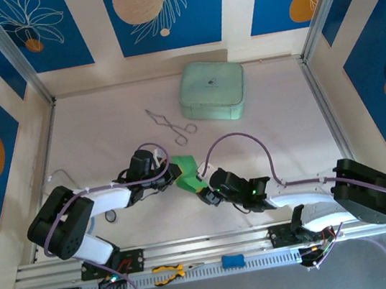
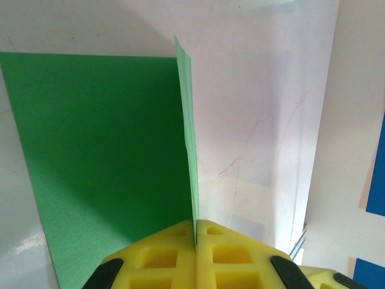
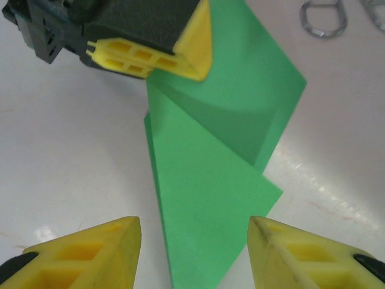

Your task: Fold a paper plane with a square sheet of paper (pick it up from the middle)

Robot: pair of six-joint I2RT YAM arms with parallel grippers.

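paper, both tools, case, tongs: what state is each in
square sheet of paper, partly folded, one flap standing up
left tool, shut on the paper's raised flap
right tool, open, fingers either side of the paper
mint-green case, closed, lying flat
metal tongs, lying flat, untouched

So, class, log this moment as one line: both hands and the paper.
left hand: shut on upright flap of green paper | right hand: open, straddling paper | other flap: flat on table

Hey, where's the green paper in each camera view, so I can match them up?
Top external: green paper near picture centre.
Left wrist: left half, one flap upright from the shut left tool.
Right wrist: centre, ahead of the open right tool.
Shared landmark: left tool's yellow fingers pinching the paper.
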